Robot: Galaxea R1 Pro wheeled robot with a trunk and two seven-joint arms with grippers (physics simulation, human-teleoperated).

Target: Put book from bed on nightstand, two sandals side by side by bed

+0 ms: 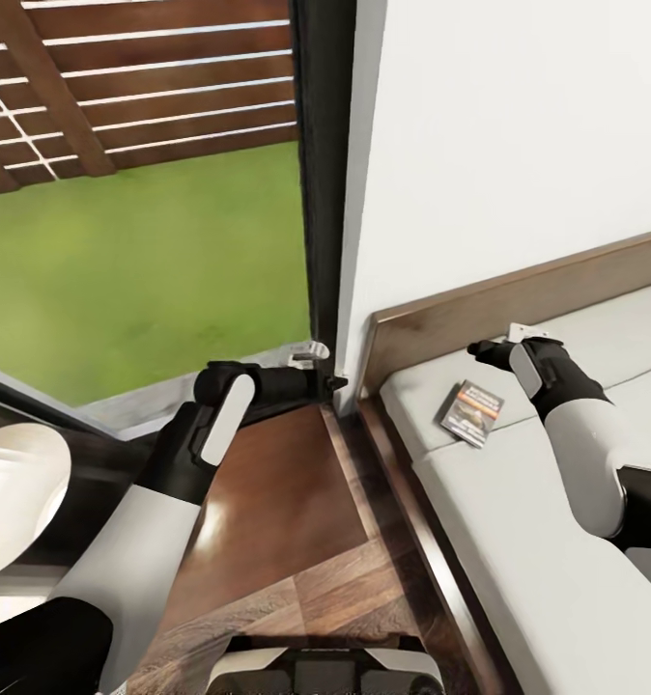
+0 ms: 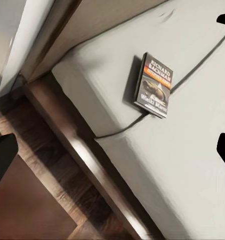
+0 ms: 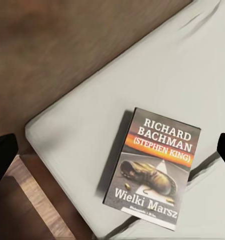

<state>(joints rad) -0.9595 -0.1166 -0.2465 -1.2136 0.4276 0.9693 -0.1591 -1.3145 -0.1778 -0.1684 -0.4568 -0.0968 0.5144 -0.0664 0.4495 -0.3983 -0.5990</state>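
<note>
Grey mattress: paperback book flat, orange band, white lettering.

We see a dark window frame beside a plain white wall. Beyond the frame lie green lawn and slatted wooden fence; below it, glossy brown wood floor.

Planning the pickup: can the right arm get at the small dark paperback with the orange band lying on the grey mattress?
Probably yes. The right gripper hovers over the grey mattress just beyond the paperback, which lies flat with nothing on it or between them.
</note>
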